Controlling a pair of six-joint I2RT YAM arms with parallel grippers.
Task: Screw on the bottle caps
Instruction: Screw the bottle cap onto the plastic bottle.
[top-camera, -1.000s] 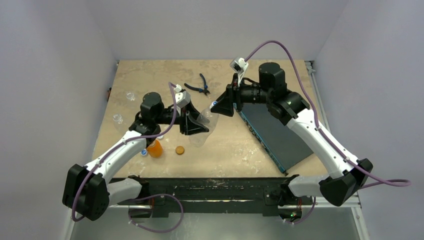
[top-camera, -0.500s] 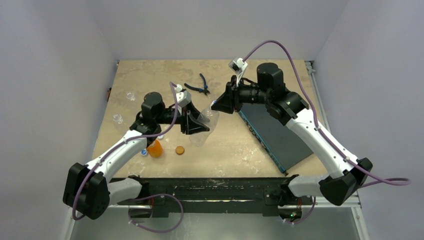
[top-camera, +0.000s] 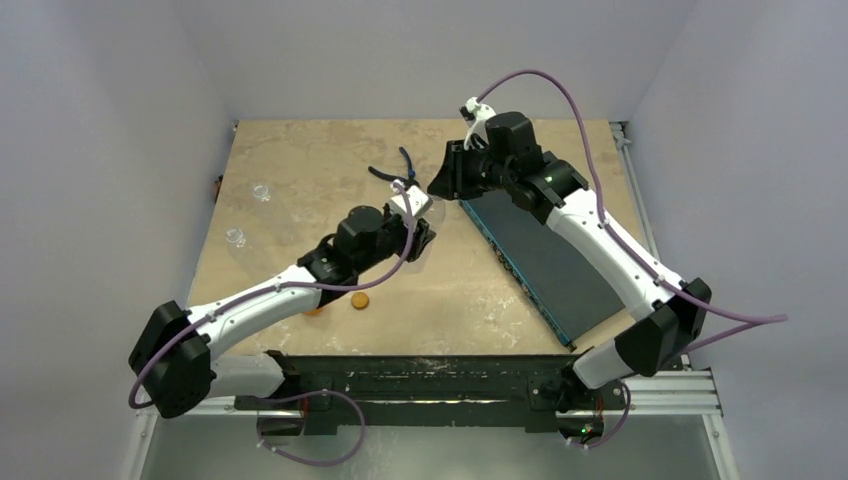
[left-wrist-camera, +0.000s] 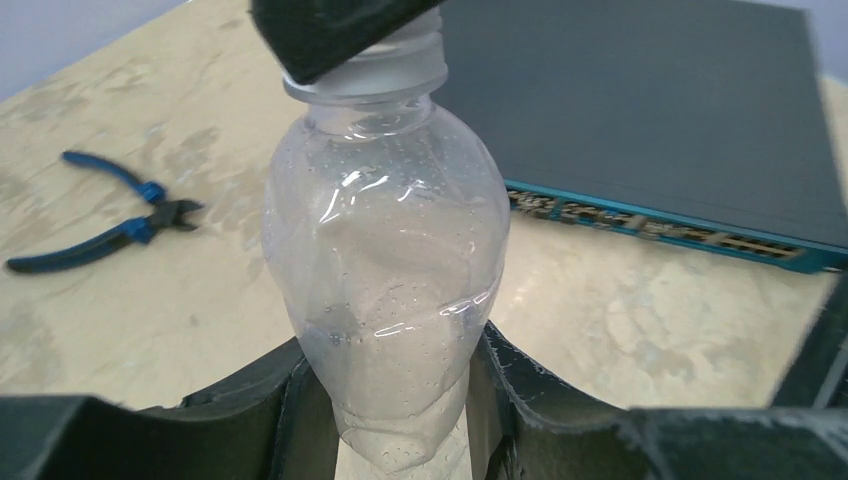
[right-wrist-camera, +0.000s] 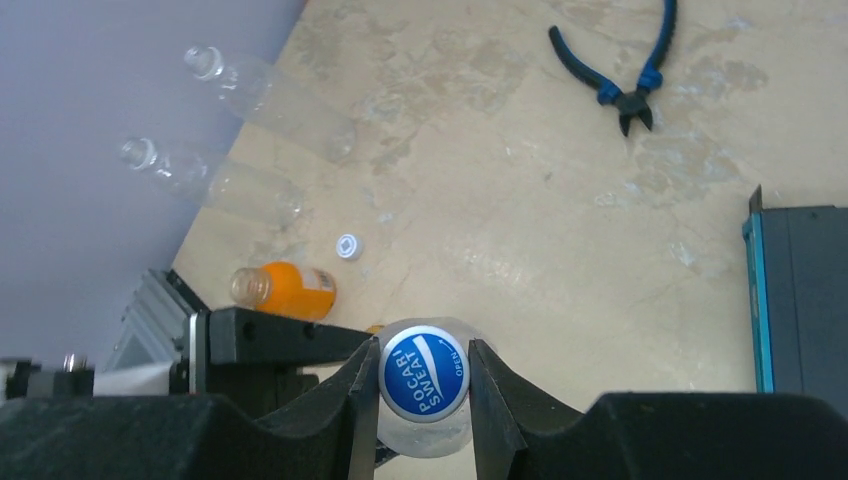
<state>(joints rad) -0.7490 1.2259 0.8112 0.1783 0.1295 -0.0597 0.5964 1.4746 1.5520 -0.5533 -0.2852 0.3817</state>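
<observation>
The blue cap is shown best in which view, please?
Right wrist: the cap faces the lens, logo readable, gripped by the right tool. Left wrist: that tool's finger covers it. Top: too small to tell.

"What moved?"

"The left pincer (left-wrist-camera: 390, 392) carried the clear bottle (left-wrist-camera: 385, 260) farther out over the worktop (top-camera: 300, 170), closer to the pliers (left-wrist-camera: 100, 225)."

"And the other arm?"

"The right pincer (right-wrist-camera: 425, 378) pulled back toward the far side too. Its fingers squeezed in on the blue cap (right-wrist-camera: 424, 373). From above, the left arm now covers most of the orange bottle (right-wrist-camera: 285, 287)."
</observation>
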